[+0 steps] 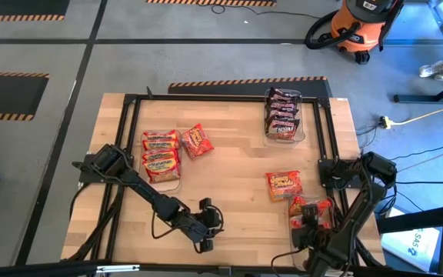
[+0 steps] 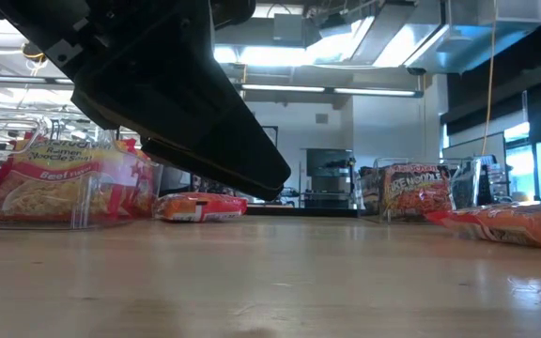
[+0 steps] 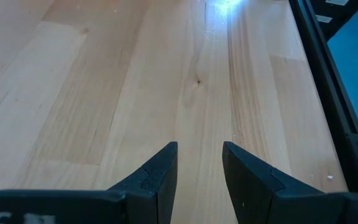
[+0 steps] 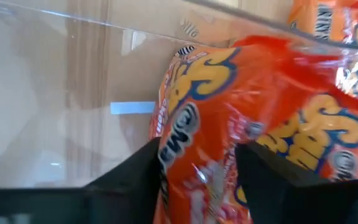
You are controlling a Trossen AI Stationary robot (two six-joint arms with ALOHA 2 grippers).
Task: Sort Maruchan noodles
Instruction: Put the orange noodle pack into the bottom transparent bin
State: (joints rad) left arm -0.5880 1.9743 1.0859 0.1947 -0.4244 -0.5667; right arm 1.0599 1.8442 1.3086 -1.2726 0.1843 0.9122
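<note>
Roughly thirteen noodle packets (image 1: 198, 140), three clear bins (image 1: 301, 132)

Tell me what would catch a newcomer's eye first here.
The right hand at the table's near right corner, with an orange packet between its fingers over a clear bin. Next, the dark maroon packets stacked in the far-right bin. The left hand waits open over bare wood.

A grey concrete floor (image 1: 129, 46) surrounds the wooden table (image 1: 237, 161). An orange shop vacuum (image 1: 360, 27) stands beyond the table's far right corner, striped floor tape (image 1: 244, 81) along its far edge.
</note>
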